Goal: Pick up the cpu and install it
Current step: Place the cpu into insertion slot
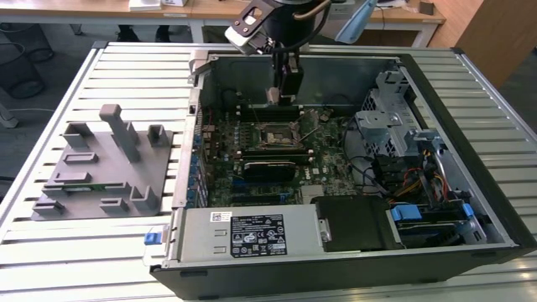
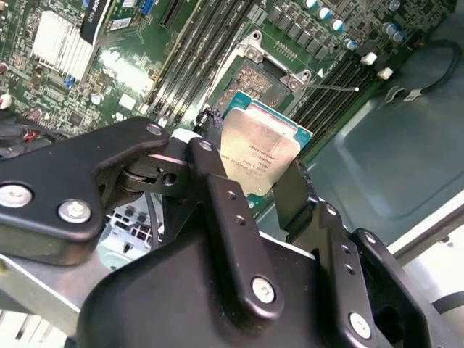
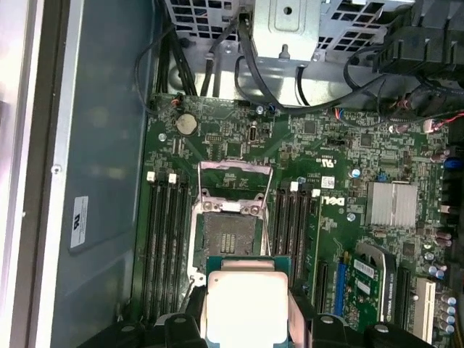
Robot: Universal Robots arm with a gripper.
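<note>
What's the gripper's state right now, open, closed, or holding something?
Gripper: shut on the cpu, held above the motherboard near the open socket.

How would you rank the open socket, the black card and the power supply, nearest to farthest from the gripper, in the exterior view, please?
From the gripper:
1. open socket, mid-board, closest.
2. black card, further toward the view's bottom.
3. power supply, along the case's bottom edge in that view.
</note>
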